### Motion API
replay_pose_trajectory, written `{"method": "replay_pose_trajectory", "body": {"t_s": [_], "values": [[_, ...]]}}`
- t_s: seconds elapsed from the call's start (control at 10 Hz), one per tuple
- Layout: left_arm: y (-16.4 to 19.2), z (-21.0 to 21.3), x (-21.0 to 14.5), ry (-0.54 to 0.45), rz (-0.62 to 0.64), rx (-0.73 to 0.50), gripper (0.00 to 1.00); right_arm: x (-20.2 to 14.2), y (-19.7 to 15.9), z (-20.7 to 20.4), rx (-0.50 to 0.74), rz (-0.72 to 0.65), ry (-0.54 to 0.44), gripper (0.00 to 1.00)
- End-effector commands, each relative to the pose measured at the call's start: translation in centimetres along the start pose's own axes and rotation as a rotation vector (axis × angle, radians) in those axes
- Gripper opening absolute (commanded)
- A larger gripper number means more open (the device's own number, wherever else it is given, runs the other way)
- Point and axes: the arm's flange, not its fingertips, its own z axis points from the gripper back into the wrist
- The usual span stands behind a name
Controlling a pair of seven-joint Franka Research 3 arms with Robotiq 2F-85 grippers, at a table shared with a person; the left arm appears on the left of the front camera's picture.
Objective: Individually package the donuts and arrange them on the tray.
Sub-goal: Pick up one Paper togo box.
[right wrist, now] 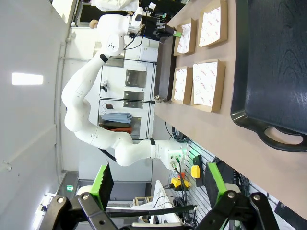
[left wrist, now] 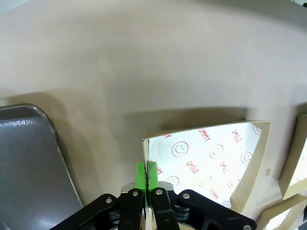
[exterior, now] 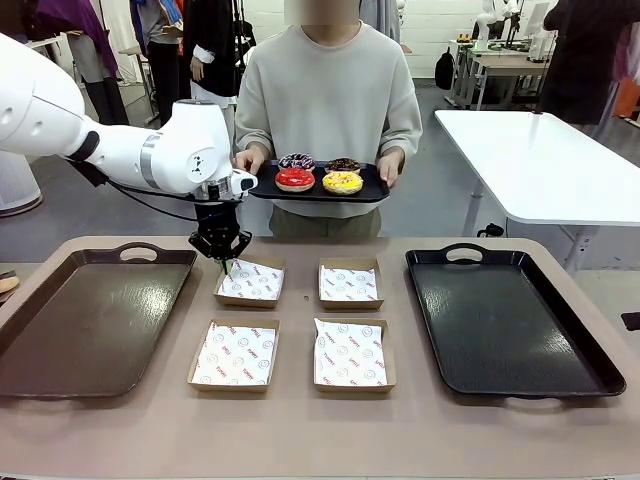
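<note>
1. Here, the left gripper (exterior: 226,264) is clamped on the cardboard wall of the far-left box (exterior: 252,283), at the corner nearest the brown tray (exterior: 60,330). In the left wrist view its green pads (left wrist: 140,175) are pressed together on that wall, beside the smiley-print paper liner (left wrist: 211,158).
2. The right gripper (right wrist: 158,167) waits well apart from the work with its fingers spread wide and nothing between them.
3. The donuts (exterior: 319,172), four in all, sit on a small black tray (exterior: 372,190) that a person holds in both hands at the far side of the table (exterior: 300,430). None has reached a box yet.
4. The step in hand looks like moving or steadying this box to take a donut. The grip is thin and sits at a corner, so a slow, level pull would keep the cardboard from buckling or the box from swinging round.
5. The neighbouring boxes lie near, and the liner is loose inside, so the box is best kept low and flat. The large black tray (exterior: 520,330) on the right looks like the likely place for finished packages.
</note>
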Motion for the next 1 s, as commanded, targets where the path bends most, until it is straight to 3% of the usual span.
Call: {"method": "replay_pose_trajectory", "body": {"t_s": [0.0,0.5,0.7,0.9], "values": [[-0.9,3.9,-1.2,0.018,0.012,0.029,0.00,0.2,0.1,0.1,0.021,0.005,-0.008,1.00],[-1.6,14.9,-5.3,-0.070,0.055,0.001,0.00,0.2,0.1,0.1,0.021,0.005,-0.008,1.00],[-1.7,17.2,-6.1,-0.086,0.091,0.008,0.00,0.2,0.1,0.1,0.021,0.005,-0.008,1.00],[-1.6,17.3,-5.7,-0.085,0.049,-0.010,0.00,0.2,0.1,0.1,0.021,0.005,-0.008,1.00]]}}
